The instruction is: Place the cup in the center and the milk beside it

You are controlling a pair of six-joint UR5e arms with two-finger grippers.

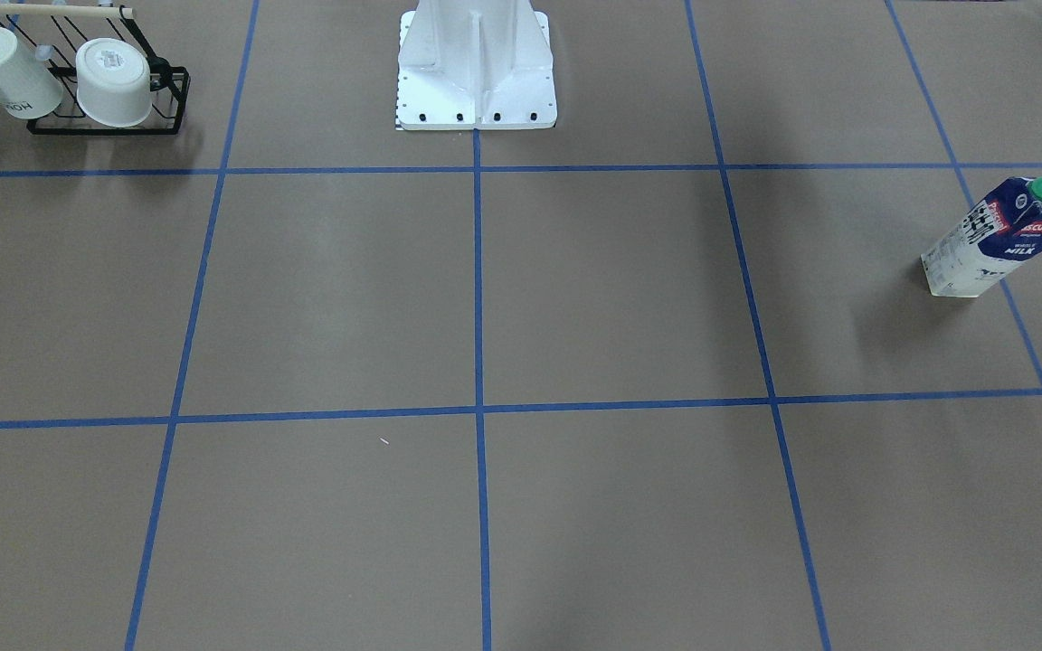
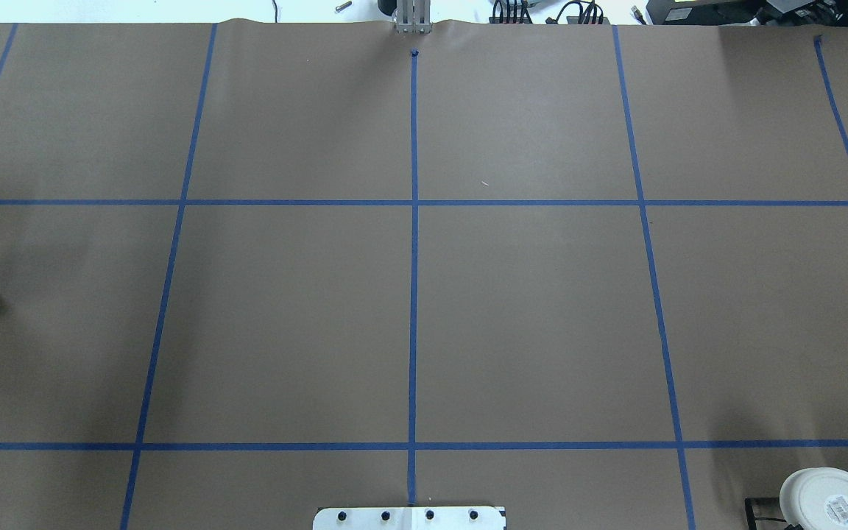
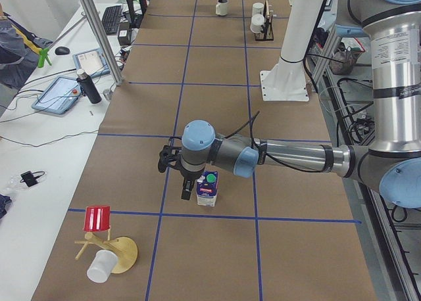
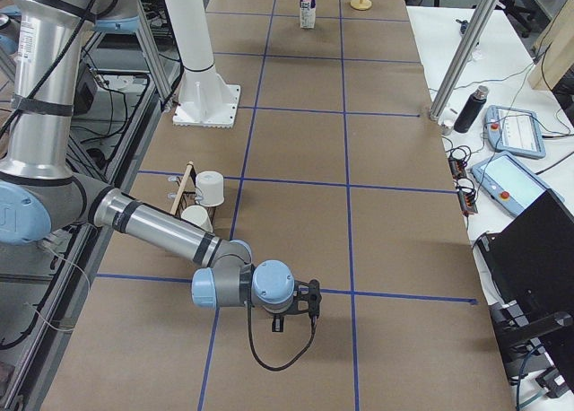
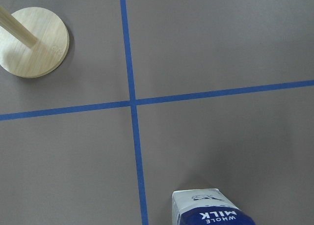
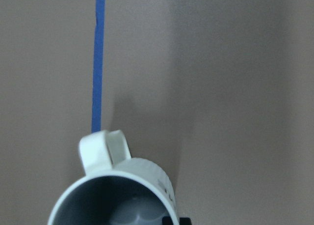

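Observation:
The milk [image 1: 1000,240] stands upright at the robot's left end of the table, and its top edge shows in the left wrist view [image 5: 211,210]. In the exterior left view my left gripper [image 3: 187,185] hangs right beside the milk [image 3: 208,188]; I cannot tell its state. The cup [image 6: 113,190] fills the bottom of the right wrist view, handle pointing away, and shows small in the exterior left view [image 3: 222,8]. My right gripper [image 4: 309,300] is low over the table's right end; it is closing, and its hold is unclear. The center [image 1: 478,409] is bare.
A black wire rack [image 1: 173,104] holds a lettered white cup [image 1: 5,72] and a plain white cup [image 1: 114,83] near the robot's right. A wooden stand [image 3: 115,252] with a red cup [image 3: 98,218] stands at the left end. The robot base [image 1: 476,72] is mid-table.

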